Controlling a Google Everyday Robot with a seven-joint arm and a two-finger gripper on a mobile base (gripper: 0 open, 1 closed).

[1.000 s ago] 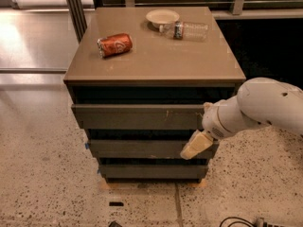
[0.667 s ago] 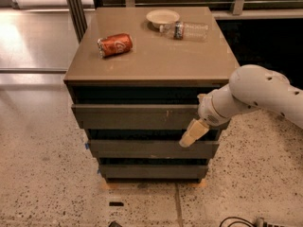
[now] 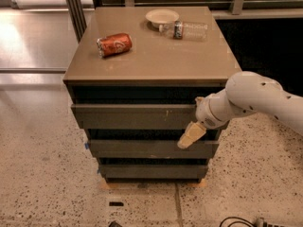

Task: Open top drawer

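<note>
The top drawer (image 3: 135, 116) is the widest dark grey-brown front, just under the cabinet top (image 3: 151, 56), with small pale scratches near its right side. It looks level with the cabinet face, with a dark gap above it. Two narrower drawer fronts sit below it. My gripper (image 3: 191, 135) hangs from the white arm (image 3: 255, 100) at the right end of the top drawer, its tan fingers pointing down-left over the gap between the top and second drawers.
A red soda can (image 3: 114, 44) lies on its side on the cabinet top at left. A white bowl (image 3: 162, 17) and a clear plastic bottle (image 3: 187, 30) lie at the back. Speckled floor surrounds the cabinet; a cable (image 3: 236, 221) lies at the bottom right.
The arm has shifted left and slightly down along the cabinet front. The gripper now sits farther in from the right end of the top drawer. The drawers have not moved.
</note>
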